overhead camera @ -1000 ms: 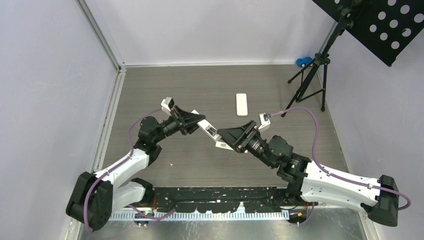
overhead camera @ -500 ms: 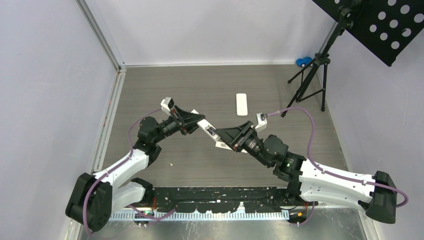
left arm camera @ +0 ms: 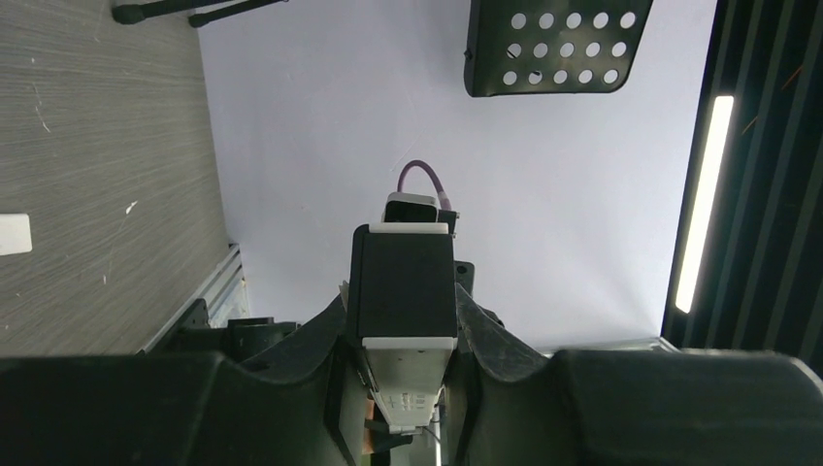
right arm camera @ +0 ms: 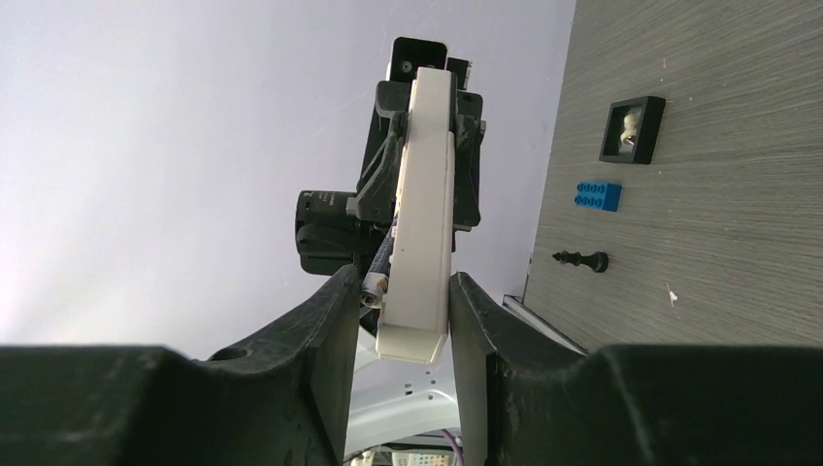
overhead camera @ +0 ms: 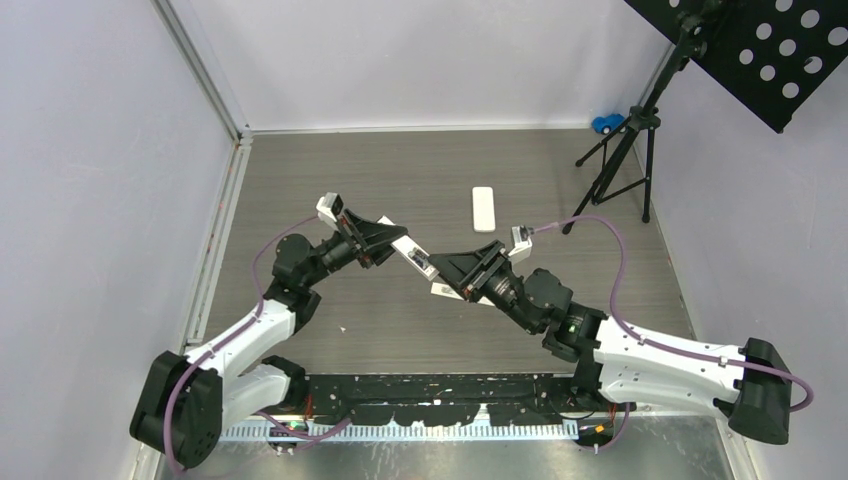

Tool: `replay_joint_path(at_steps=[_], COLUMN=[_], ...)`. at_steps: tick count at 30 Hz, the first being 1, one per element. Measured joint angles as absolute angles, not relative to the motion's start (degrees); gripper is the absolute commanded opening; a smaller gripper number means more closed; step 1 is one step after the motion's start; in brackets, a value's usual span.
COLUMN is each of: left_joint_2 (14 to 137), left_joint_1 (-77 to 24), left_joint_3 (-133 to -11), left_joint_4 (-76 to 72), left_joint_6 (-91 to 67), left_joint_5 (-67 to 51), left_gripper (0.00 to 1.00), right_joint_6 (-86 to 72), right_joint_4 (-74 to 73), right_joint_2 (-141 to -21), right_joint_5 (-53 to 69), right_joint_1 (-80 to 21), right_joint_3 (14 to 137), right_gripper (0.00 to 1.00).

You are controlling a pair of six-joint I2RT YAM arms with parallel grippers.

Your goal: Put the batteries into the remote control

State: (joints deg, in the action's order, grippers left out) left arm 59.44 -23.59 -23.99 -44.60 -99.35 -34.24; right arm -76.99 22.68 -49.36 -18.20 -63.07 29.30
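Right now, up in the air over the middle of the table (overhead camera: 330,180): the remote control (right arm camera: 417,194), long and white. Gripped tight at its 10 o'clock end by the left gripper (overhead camera: 400,243). Hugged at its 4 o'clock end by the right gripper (right arm camera: 403,291), one finger on each long side; hard to tell whether squeezing or only close.

Tucked at 9 o'clock of the remote control in the right wrist view, next to one finger: a tiny dark roll with a shiny tip, most likely one of the batteries (right arm camera: 372,283). No other batteries to be seen.

Probably light, hard and smooth, so quick to slip or roll away. Best pinched round the dark middle, not by the shiny ends. Much the same for the remote control: stiff, light plastic, best held by its long sides.

Lying flat at 1 o'clock from the two grippers: a plain white rounded block.
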Motion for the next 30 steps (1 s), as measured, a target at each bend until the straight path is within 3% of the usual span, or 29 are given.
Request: replay_joint_path(at_steps=[16,23,30], left_joint_2=[58.06,57.87,55.09], left_joint_1=[-23.53,-23.62,-23.77], left_joint_3=[-23.99,-24.86,-29.21], left_joint_4=[-44.14,-43.27,-35.03], left_joint_6=[-98.02,-92.86,-78.65], left_joint_5=[-34.30,-36.38,-40.99], left_gripper=[0.00,0.00,0.00], right_joint_6=[-77.41,-72.42,-62.57], right_joint_4=[16.82,2.83,-4.12], right_joint_2=[-50.63,-50.63,-45.54], right_joint_5=[-19.14,-19.77,-17.67], right_joint_1=[-63.26,-63.37,-63.37], right_joint_3=[32.82,38.89,39.40], right_gripper=[0.33,0.61,0.69])
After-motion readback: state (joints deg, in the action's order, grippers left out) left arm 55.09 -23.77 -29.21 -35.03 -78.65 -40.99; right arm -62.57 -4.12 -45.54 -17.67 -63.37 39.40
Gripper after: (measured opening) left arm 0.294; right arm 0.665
